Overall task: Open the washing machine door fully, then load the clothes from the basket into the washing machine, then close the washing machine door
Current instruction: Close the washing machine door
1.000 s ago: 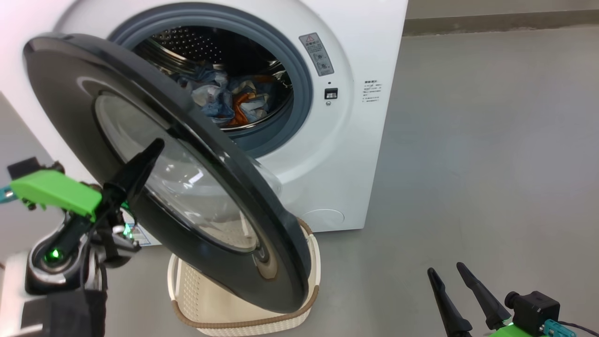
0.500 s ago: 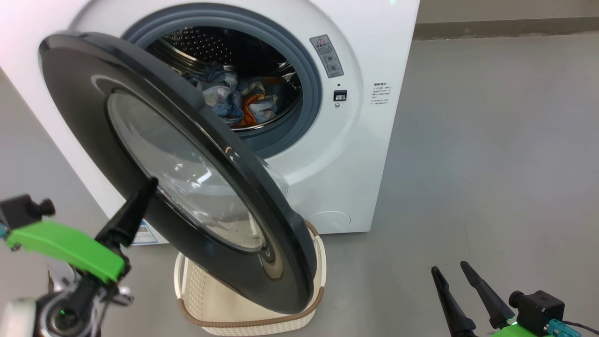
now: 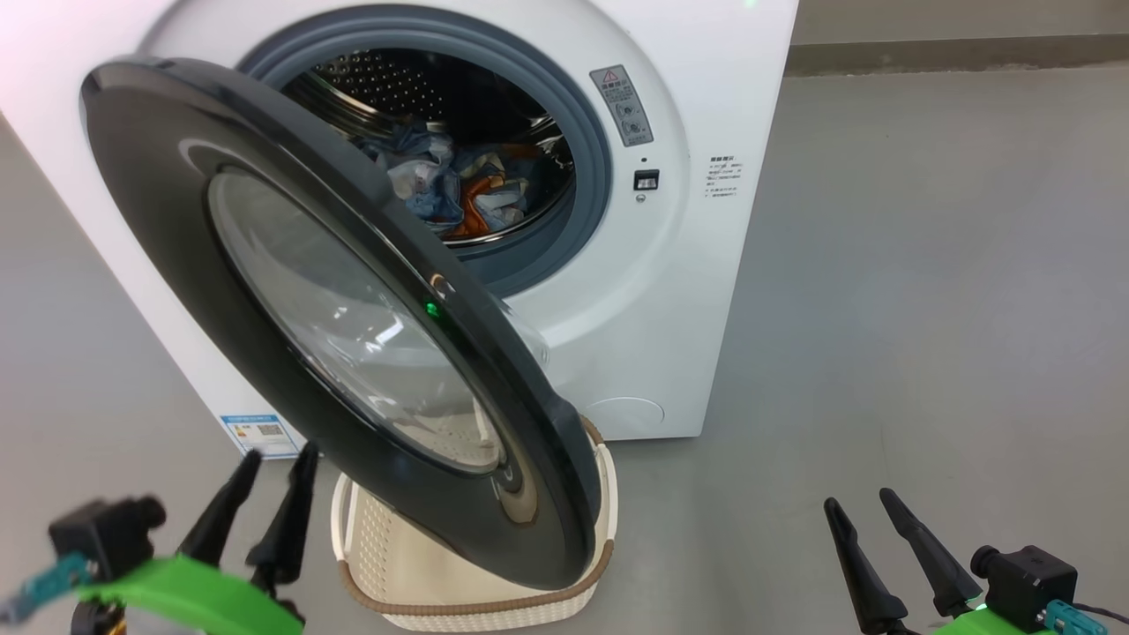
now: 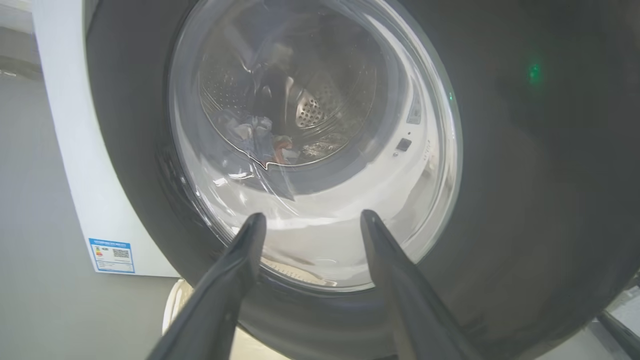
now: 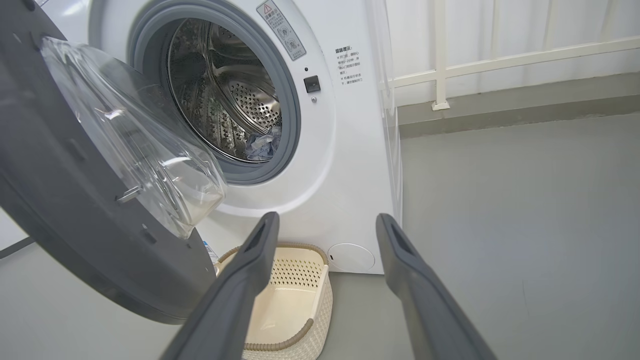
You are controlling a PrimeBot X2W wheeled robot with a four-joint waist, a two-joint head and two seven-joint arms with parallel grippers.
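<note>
Left gripper (image 3: 280, 454), two long dark fingers on a green mount, is seen low at the left of the head view with its fingers spread and nothing between them. It is parted from the large round glossy black washing machine door (image 3: 353, 335) with its bulging clear glass window. A second ago the same fingers were pressed together and raised against the outer face of that window; since then they have been lowered, drawn back and opened. In the left wrist view the left gripper (image 4: 312, 216) is pointed at the glass. The right gripper (image 3: 857, 498) is held low at the right, fingers likewise spread and empty, well apart from everything.

The washing machine door is hung half-swung across the mouth of the big white boxy front-loading washing machine (image 3: 697, 282), at much the same angle as before. Its lower edge is over the small cream-white perforated plastic basket (image 3: 370, 538) with a brown woven-look rim. The light blue and orange printed clothes (image 3: 459, 190) are heaped inside the steel perforated drum (image 3: 379, 84). The part of the basket shown in the right wrist view is bare.

Loading is judged done, and closing begun but not finished: the door is not latched, so a further push on its outer face would be needed
</note>
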